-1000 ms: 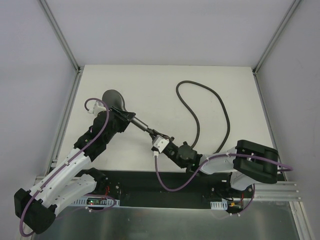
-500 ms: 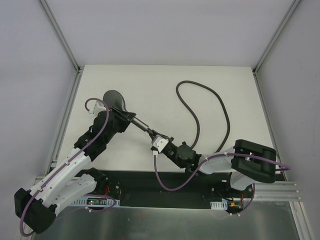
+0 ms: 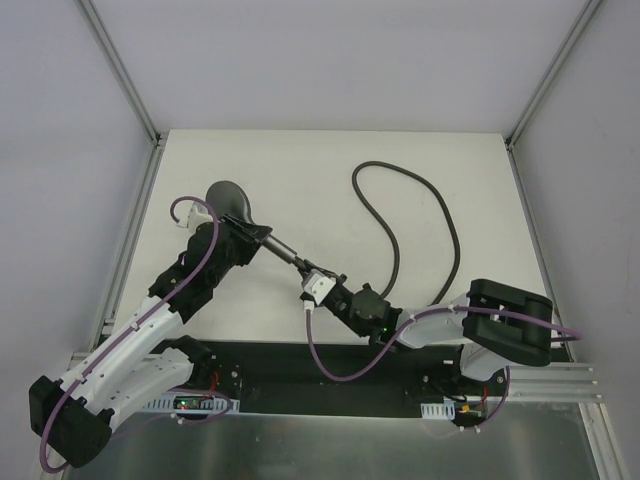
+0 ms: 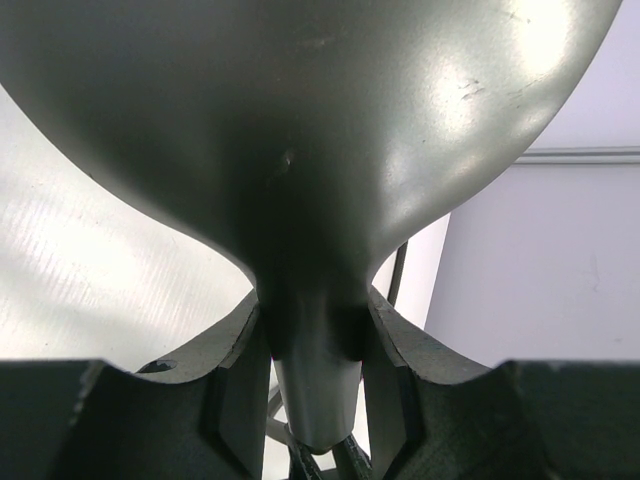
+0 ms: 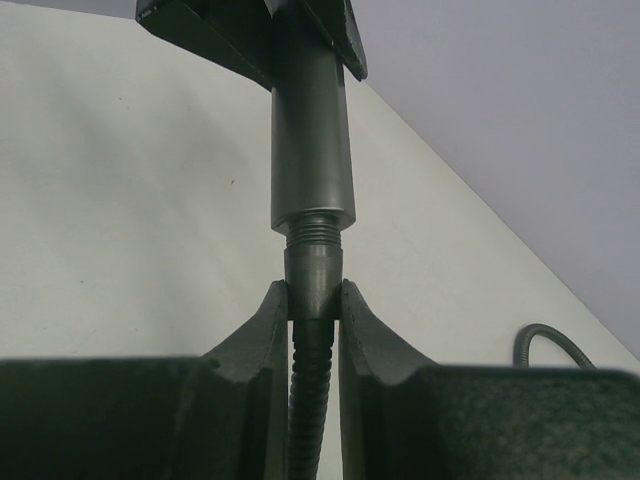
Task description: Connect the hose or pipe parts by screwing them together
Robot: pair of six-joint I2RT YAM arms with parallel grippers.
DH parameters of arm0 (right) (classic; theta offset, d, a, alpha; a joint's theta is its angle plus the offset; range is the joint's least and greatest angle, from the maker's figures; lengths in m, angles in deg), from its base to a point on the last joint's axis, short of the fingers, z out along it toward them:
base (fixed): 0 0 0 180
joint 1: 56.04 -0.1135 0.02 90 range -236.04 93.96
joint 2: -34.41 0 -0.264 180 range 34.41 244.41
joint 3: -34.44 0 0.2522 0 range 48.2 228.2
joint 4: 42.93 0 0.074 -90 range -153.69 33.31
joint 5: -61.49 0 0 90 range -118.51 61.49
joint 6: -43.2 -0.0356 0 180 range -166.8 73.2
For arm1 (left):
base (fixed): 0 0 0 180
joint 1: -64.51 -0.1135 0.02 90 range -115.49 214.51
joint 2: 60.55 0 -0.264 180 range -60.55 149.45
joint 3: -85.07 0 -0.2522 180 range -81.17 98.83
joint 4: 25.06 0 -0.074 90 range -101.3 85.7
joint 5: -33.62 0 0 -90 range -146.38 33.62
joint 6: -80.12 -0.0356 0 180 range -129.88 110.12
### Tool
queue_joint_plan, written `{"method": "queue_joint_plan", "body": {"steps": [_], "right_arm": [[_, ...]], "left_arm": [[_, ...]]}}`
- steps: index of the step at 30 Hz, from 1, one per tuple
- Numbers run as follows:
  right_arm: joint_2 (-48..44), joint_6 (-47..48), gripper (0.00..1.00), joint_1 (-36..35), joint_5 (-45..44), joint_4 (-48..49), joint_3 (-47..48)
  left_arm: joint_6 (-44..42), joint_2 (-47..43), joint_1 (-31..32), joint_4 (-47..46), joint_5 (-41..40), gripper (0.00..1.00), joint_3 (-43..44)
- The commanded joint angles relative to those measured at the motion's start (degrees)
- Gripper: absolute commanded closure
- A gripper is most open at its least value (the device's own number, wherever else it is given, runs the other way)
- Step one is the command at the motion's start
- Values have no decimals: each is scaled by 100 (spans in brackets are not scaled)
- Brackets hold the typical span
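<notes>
Right tool (image 5: 312, 296) twist, perhaps; ribbed hose (image 5: 310, 385)

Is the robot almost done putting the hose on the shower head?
Partly. Done: the left tool holds the shower head by its neck, and the right tool pinches the hose fitting. In hand: the fitting sits right at the handle's threads. Left: those threads show bare, so it probably needs twisting until they are covered.
</notes>
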Motion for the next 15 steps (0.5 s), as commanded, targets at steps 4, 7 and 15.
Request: {"method": "queue_joint_plan", "body": {"steps": [4, 7, 15], "right_arm": [[9, -4, 99, -27, -128, 101, 415], [-35, 66, 99, -18, -172, 74, 407], [53, 66, 99, -27, -102, 22, 530]], "left_arm": [[-339, 54, 31, -307, 355, 100, 5], [-401, 45, 31, -298, 346, 100, -39], [-470, 150, 22, -298, 513, 100, -65]]}}
